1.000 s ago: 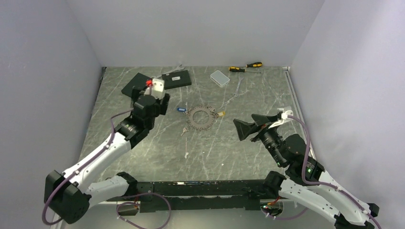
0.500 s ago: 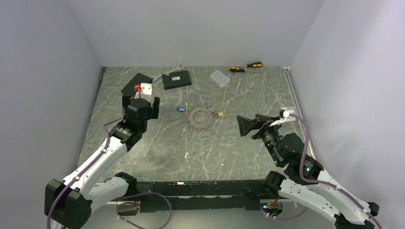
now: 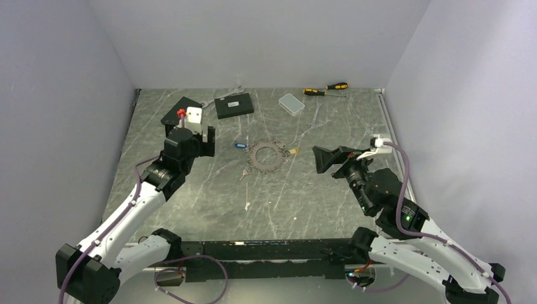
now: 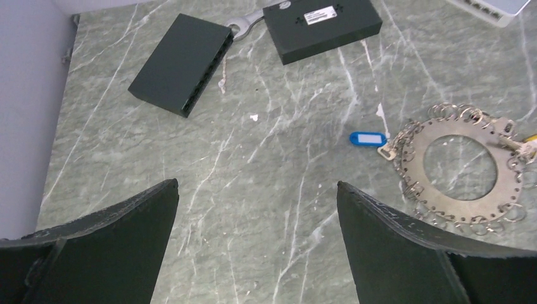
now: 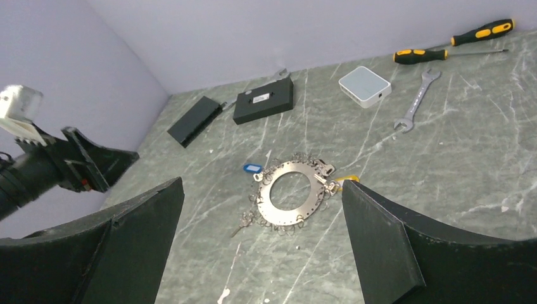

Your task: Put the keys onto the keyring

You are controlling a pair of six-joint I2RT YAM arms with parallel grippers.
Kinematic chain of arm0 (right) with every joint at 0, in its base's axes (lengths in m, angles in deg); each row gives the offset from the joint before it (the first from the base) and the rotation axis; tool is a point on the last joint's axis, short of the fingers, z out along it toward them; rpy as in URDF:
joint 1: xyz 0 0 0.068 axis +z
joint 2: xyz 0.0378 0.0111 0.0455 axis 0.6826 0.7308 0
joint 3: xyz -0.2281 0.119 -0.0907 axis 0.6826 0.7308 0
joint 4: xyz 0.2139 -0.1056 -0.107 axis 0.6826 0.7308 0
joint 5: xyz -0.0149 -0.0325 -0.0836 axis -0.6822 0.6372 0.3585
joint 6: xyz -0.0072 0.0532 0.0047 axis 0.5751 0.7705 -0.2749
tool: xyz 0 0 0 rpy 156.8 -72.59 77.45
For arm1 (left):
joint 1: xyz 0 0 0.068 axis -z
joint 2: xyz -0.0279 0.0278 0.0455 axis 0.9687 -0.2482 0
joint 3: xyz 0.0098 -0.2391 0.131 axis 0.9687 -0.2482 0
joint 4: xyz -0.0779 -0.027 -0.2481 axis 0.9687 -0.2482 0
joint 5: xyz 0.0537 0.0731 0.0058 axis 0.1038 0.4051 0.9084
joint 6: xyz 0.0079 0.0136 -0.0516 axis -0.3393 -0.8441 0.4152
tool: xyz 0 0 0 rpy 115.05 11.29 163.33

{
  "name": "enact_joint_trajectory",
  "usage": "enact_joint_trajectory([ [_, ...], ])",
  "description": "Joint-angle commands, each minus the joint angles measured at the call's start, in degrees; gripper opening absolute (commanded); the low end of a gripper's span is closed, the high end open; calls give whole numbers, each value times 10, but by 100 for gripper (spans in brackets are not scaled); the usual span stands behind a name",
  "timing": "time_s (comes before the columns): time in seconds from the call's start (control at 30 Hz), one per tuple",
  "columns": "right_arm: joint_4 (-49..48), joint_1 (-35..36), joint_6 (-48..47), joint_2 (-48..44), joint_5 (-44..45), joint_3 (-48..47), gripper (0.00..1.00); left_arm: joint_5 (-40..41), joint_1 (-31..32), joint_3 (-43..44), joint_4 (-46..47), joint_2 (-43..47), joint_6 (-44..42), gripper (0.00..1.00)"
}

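Mid-table, a little toward the far edge: keyring (image 5: 292, 217), lying flat. Blue-tagged key (image 4: 368, 137) sits at its left rim and yellow-tagged key (image 5: 348, 179) at its right rim. I can't tell whether either is threaded. One plain key (image 3: 244, 173) lies loose just beside the near-left rim.

Left gripper (image 4: 256, 190) hovers toward the left edge, jaws wide and empty. Right gripper (image 5: 261, 190) hovers toward the right edge, likewise spread with nothing held. Both wrists tip toward the ring, which I judge gives me a clear look before going for the loose key.
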Motion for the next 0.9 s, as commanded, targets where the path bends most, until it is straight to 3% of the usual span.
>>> enact_joint_trajectory([
  [0.0, 7, 3, -1, 11, -4, -21, 100, -14, -2, 43, -14, -5, 42, 99],
  [0.87, -86, 3, -11, -20, -62, 19, 100, -12, -2, 41, -12, -3, 34, 98],
])
